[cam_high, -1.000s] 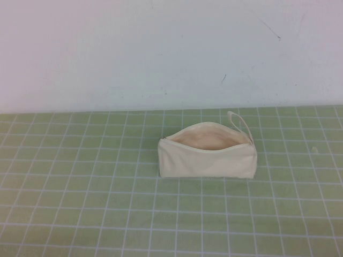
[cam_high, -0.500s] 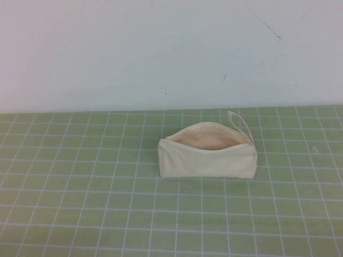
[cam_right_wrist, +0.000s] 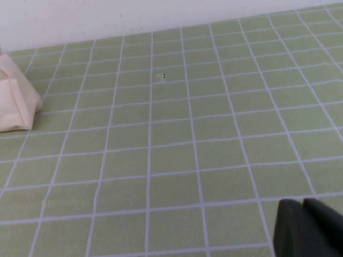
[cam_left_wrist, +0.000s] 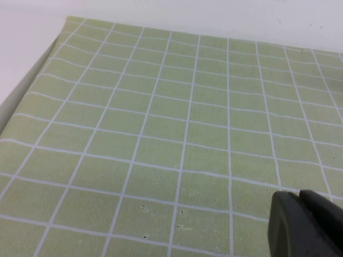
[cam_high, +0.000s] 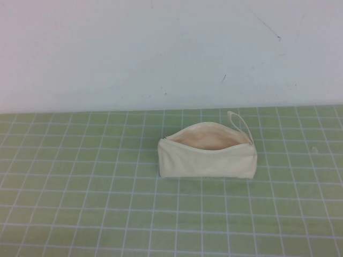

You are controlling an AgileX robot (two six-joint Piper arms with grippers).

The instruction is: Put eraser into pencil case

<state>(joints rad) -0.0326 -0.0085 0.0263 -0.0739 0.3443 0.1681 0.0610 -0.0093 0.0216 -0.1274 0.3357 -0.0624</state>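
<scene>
The pencil case [cam_high: 208, 150] is a cream fabric pouch lying on the green grid mat right of centre. Its zip is open, beige lining shows, and a thin loop strap [cam_high: 239, 122] sticks out at its far right end. One end of it also shows in the right wrist view [cam_right_wrist: 16, 101]. The eraser is not visible in any view. My left gripper [cam_left_wrist: 300, 201] is shut and empty, well above bare mat. My right gripper [cam_right_wrist: 304, 206] is shut and empty over bare mat, well away from the pouch. Neither gripper shows in the high view.
The green mat [cam_high: 80, 203] with white grid lines covers the table up to a white wall [cam_high: 161, 53] at the back. A tiny pale speck [cam_high: 315, 149] lies on the mat right of the pouch. The mat's edge [cam_left_wrist: 32, 85] shows in the left wrist view.
</scene>
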